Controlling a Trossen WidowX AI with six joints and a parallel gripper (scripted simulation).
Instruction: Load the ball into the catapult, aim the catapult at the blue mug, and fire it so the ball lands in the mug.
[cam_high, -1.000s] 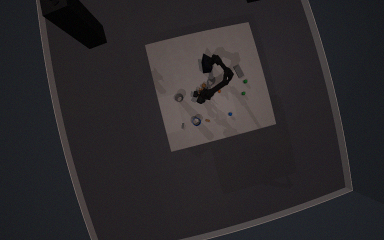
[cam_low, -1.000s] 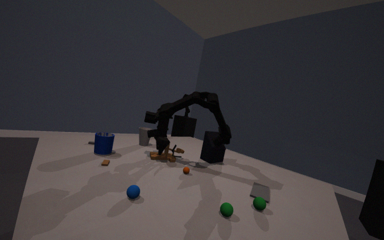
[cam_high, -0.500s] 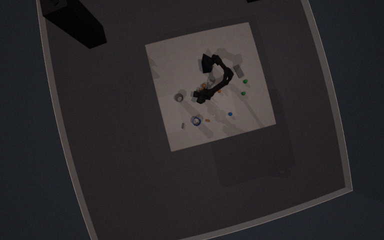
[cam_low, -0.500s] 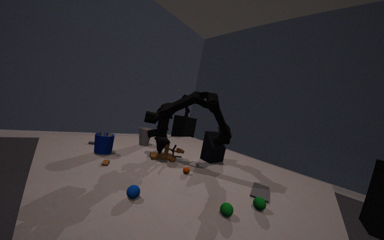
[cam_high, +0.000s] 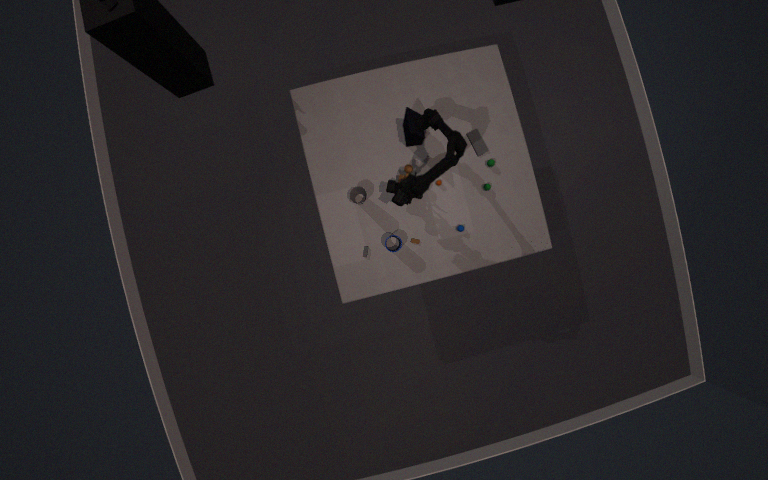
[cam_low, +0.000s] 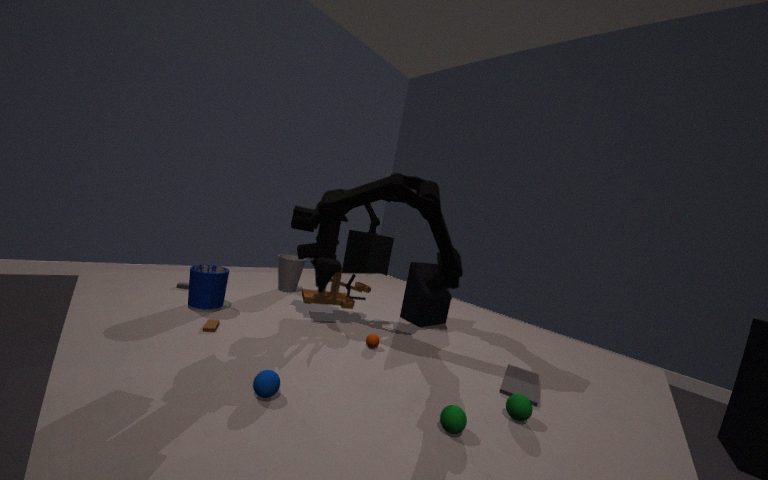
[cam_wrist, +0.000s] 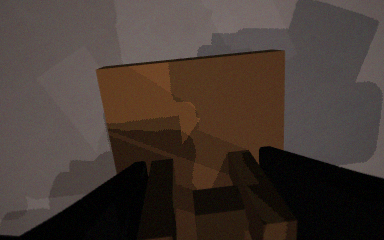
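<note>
The orange-brown wooden catapult (cam_high: 403, 177) (cam_low: 327, 297) (cam_wrist: 225, 95) is between my fingers. My gripper (cam_low: 322, 287) (cam_wrist: 203, 164) points down and is shut on its upright posts. The base hangs slightly above the table, with its shadow apart below it in the exterior view. An orange ball (cam_high: 438, 182) (cam_low: 372, 340) lies on the table beside the catapult, nearer the exterior camera. The blue mug (cam_high: 386, 245) (cam_low: 207, 288) stands upright, left of the catapult in the exterior view. My arm hides part of the catapult in the top view.
A grey cup (cam_low: 289, 273) stands behind the catapult. A blue ball (cam_high: 460, 228) (cam_low: 266, 383), two green balls (cam_low: 453, 419) (cam_low: 519, 407), a grey slab (cam_high: 477, 142) (cam_low: 521, 382), a small orange block (cam_high: 415, 241) (cam_low: 211, 325) and a small grey piece (cam_high: 366, 251) lie on the table.
</note>
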